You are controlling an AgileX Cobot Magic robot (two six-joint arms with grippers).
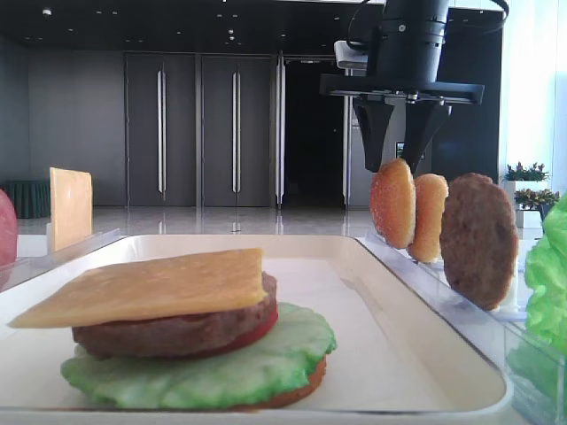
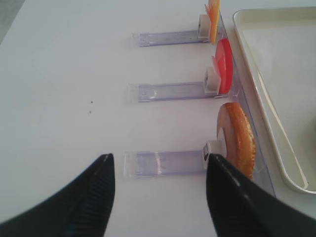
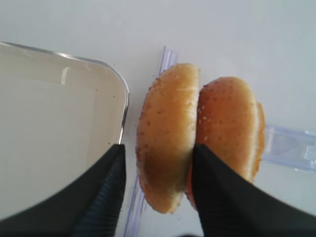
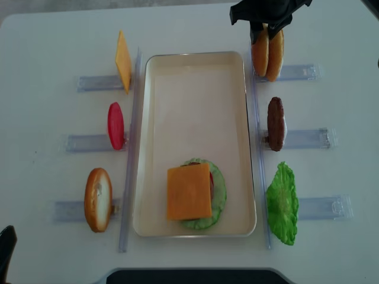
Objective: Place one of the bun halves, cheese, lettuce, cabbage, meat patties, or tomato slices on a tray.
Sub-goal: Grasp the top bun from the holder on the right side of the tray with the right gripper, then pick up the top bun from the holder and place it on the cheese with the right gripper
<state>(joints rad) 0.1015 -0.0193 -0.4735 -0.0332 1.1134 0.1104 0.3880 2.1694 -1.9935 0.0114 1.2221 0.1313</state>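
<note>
Bun halves [image 3: 197,133], 2 upright in rack, right pincer [image 3: 158,192] straddling nearer 1, fingers spread, left pincer [image 2: 160,197] spread

One view sits low at the near rim of the cream-white rectangular tray [image 1: 425,292], facing far. Another looks straight down over the whole table. Wrist views look down close; all share that tray.

**Right wrist view: one bun between black fingers**

We list two seeded bun halves [image 3: 168,133], standing on edge, pressed together, on a clear rack [image 3: 289,145]; the right gripper [image 3: 158,185] straddling the nearer bun, one finger [image 3: 101,197] apart, the other wedged between buns; tray [image 3: 124,98] corner at left; white table [image 3: 222,34].
</note>
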